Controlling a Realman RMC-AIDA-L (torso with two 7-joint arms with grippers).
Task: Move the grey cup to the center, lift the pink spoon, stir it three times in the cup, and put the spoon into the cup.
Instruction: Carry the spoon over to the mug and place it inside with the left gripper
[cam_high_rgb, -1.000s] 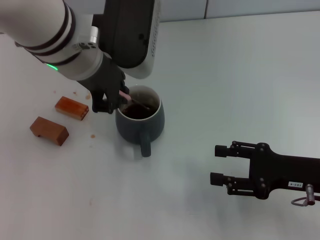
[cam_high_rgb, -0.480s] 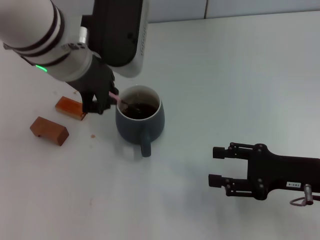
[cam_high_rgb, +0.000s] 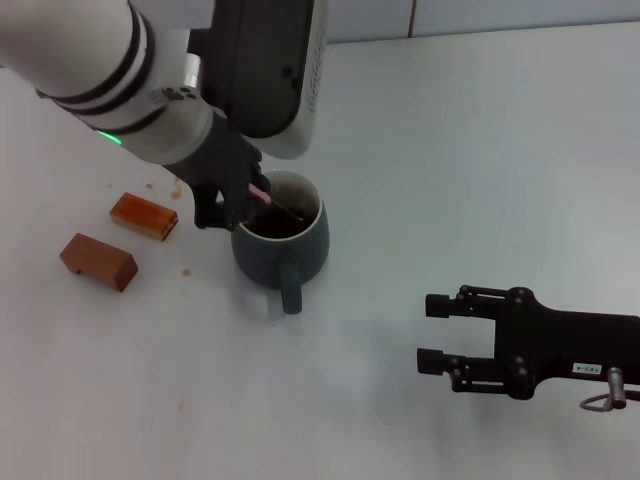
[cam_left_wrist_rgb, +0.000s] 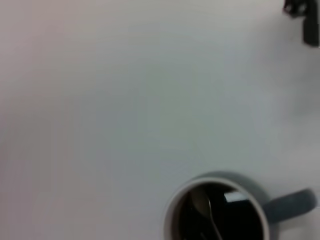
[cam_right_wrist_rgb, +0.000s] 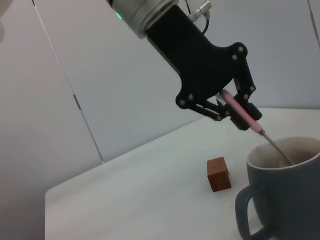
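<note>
The left gripper (cam_high_rgb: 243, 200) hangs over the far-left rim of the cup (cam_high_rgb: 281, 246), its fingers (cam_right_wrist_rgb: 239, 111) closed on the pink handle of the spoon (cam_right_wrist_rgb: 246, 115). The spoon slants down from the grip into the cup, the metal neck crossing the rim and the bowl end resting in the dark liquid; from the left wrist, the bowl (cam_left_wrist_rgb: 202, 204) shows against the inner wall of the cup (cam_left_wrist_rgb: 272, 206), near the side away from the handle.

The cup stands upright on the white table (cam_high_rgb: 450, 150), left of the middle of the scene, with its handle pointing toward the near side. It is about half full of dark brown liquid.

2 brown blocks lie to the left of the cup: 1 (cam_high_rgb: 143, 216) just beside the gripper, the other (cam_high_rgb: 97, 261) nearer and farther left. A few small brown specks mark the table around them.

The right gripper (cam_high_rgb: 437, 332) sits low at the near right, well apart from the cup, pointing left, its fingers spread wide and holding nothing.
</note>
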